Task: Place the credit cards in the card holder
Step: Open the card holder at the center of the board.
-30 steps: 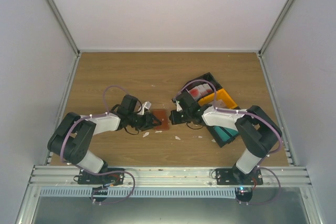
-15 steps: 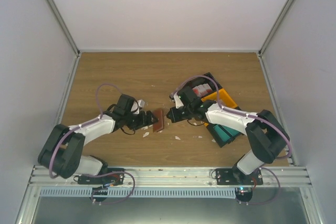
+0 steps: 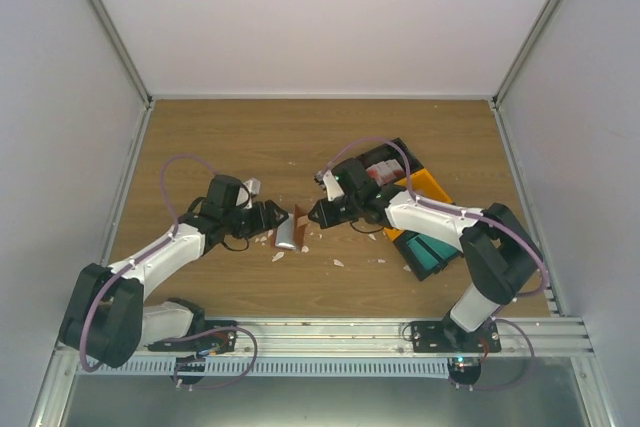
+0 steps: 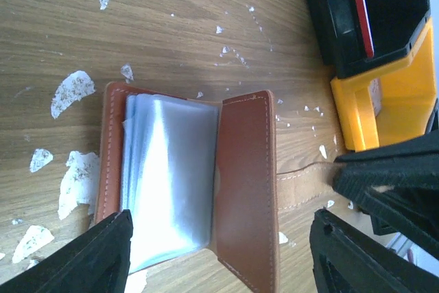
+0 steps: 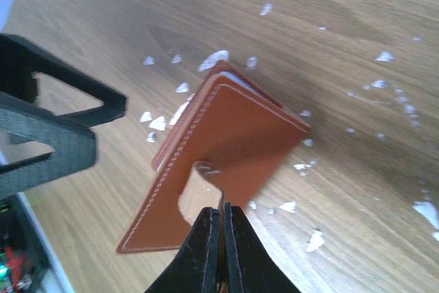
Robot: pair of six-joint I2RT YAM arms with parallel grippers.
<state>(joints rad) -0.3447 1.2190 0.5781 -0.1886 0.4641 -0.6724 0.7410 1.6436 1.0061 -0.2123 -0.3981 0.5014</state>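
Observation:
The card holder [image 3: 290, 231] [image 4: 247, 183] [image 5: 233, 135] stands half open on the table, brown leather outside, pale blue-grey sleeves [image 4: 168, 176] inside. My right gripper [image 3: 313, 216] [image 5: 221, 228] is shut on its strap [image 4: 302, 183], holding one cover tilted up. My left gripper [image 3: 272, 219] [image 4: 219, 259] is open, one finger on each side of the holder, touching nothing. Red-and-white credit cards [image 3: 378, 173] [image 4: 360, 5] stand in a black bin at the right.
The black bin [image 3: 398, 155] [image 4: 329, 25] and a yellow bin [image 3: 428, 187] [image 4: 363, 101] sit right of the holder, with a teal thing [image 3: 432, 253] nearer the front. White torn scraps [image 3: 278, 256] [image 4: 72, 90] [image 5: 216, 58] litter the wood around the holder.
The left gripper has opened and drawn back left. The right gripper pulled the strap, and the holder went from lying flat and closed to half open, shifted slightly left.

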